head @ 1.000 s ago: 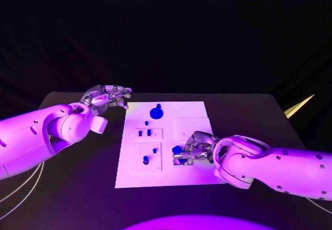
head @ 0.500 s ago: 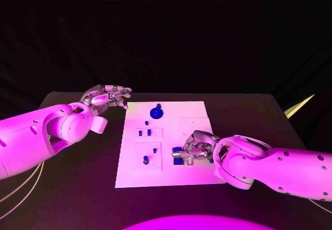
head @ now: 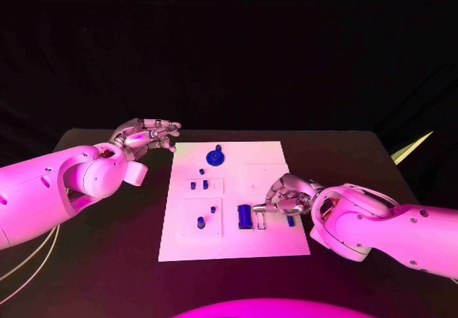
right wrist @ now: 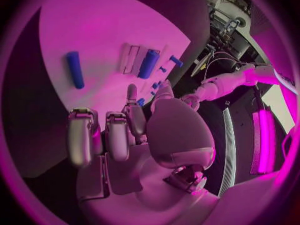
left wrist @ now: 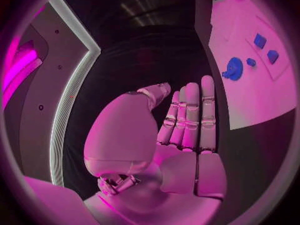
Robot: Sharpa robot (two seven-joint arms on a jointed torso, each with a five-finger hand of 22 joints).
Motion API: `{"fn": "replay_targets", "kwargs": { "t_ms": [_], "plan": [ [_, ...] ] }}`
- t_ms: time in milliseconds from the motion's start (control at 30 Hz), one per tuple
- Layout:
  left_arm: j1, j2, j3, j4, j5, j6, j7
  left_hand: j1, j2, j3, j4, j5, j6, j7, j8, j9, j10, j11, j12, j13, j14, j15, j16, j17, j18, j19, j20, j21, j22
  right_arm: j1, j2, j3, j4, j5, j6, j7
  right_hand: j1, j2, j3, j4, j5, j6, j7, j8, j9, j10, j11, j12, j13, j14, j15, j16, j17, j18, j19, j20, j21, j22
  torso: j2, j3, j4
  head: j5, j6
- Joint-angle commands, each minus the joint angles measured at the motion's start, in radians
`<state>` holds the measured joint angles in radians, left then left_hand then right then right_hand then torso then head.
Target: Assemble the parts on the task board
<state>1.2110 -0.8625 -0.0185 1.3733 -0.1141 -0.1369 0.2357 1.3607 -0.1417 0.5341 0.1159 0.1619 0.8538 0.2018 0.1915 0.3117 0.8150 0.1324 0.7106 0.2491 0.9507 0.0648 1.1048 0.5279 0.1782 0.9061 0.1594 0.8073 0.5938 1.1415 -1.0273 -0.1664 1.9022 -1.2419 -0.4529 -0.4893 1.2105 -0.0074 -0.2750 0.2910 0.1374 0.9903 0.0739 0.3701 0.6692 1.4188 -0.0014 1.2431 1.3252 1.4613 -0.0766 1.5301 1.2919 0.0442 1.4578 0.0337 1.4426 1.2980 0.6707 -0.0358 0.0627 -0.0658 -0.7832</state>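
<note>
**Parts at the board's near right, right hand beside them**

Parts closest to the robot matter first: a blue cylinder (head: 245, 216) lies on the task board (head: 229, 248), long axis running near-to-far, just to the left of the right hand (head: 284, 197). A smaller blue piece (head: 291, 221) lies just beside that hand on its other side. The right hand hangs over the board's right half with fingers curled downward and nothing visibly between them; the right wrist view shows its fingers curled together and empty, so I judge it closed, holding no part. Being so near, this hand is the better placed for either piece, and the cylinder would be taken across its short width.

Left of the cylinder, on the board's left half, two small blue parts (head: 201, 221) sit within a square outline, and beyond them a further pair (head: 198, 184). Bare white board lies between the cylinder and the near edge, giving room to move.

Farther off, a round blue part (head: 216, 157) rests near the board's far edge. The left hand (head: 151, 134) hovers over the dark worktop (head: 105, 265) by the board's far left corner, fingers loosely curled and empty, well apart from the cylinder.
</note>
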Motion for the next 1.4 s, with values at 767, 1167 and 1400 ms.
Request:
{"fn": "replay_targets", "kwargs": {
  "t_ms": [767, 1167, 1400],
  "plan": [
    [0.001, -0.001, 0.001, 0.006, 0.001, -0.002, 0.004, -0.012, 0.016, -0.005, 0.008, -0.005, -0.012, 0.002, 0.007, -0.009, -0.004, 0.004, -0.004, -0.011, 0.008, 0.004, -0.016, -0.01, 0.006, 0.014, 0.004, -0.012, -0.015, -0.033, -0.114, -0.005, -0.031, -0.097, 0.056, -0.018, 0.131, -0.01, 0.047, -0.008, 0.006, 0.0, 0.001, -0.03, 0.008, 0.017, -0.001, -0.013, 0.019, 0.096, 0.009, 0.014, 0.216, -0.024, 0.093, 0.002, 0.022, 0.246, 0.002, -0.0009, 0.0007, -0.024, 0.003],
    [0.001, -0.004, 0.001, 0.008, 0.001, -0.001, 0.004, -0.012, 0.016, -0.005, 0.008, -0.005, -0.012, 0.002, 0.007, -0.009, -0.004, 0.004, -0.004, -0.011, 0.008, 0.004, -0.016, -0.01, 0.006, 0.014, 0.004, -0.012, -0.015, -0.062, -0.077, -0.005, -0.063, -0.111, 0.074, -0.033, 0.136, -0.01, 0.049, -0.007, 0.006, 0.007, -0.001, -0.028, 0.009, 0.017, -0.002, -0.014, 0.018, 0.096, 0.008, 0.013, 0.215, -0.024, 0.093, 0.002, 0.021, 0.246, 0.003, -0.0002, -0.0009, -0.02, -0.002],
    [0.001, -0.004, 0.001, 0.008, 0.001, 0.0, 0.004, -0.012, 0.016, -0.005, 0.008, -0.005, -0.012, 0.002, 0.007, -0.009, -0.004, 0.004, -0.004, -0.011, 0.008, 0.004, -0.016, -0.01, 0.006, 0.014, 0.004, -0.012, -0.015, -0.076, -0.049, -0.005, -0.078, -0.121, 0.08, -0.037, 0.176, -0.003, 0.063, -0.012, 0.007, 0.016, -0.004, -0.033, 0.006, 0.018, -0.005, -0.015, 0.02, 0.096, 0.005, 0.014, 0.217, -0.024, 0.093, -0.001, 0.023, 0.247, 0.003, -0.0004, -0.0006, -0.017, -0.005]
  ]
}}
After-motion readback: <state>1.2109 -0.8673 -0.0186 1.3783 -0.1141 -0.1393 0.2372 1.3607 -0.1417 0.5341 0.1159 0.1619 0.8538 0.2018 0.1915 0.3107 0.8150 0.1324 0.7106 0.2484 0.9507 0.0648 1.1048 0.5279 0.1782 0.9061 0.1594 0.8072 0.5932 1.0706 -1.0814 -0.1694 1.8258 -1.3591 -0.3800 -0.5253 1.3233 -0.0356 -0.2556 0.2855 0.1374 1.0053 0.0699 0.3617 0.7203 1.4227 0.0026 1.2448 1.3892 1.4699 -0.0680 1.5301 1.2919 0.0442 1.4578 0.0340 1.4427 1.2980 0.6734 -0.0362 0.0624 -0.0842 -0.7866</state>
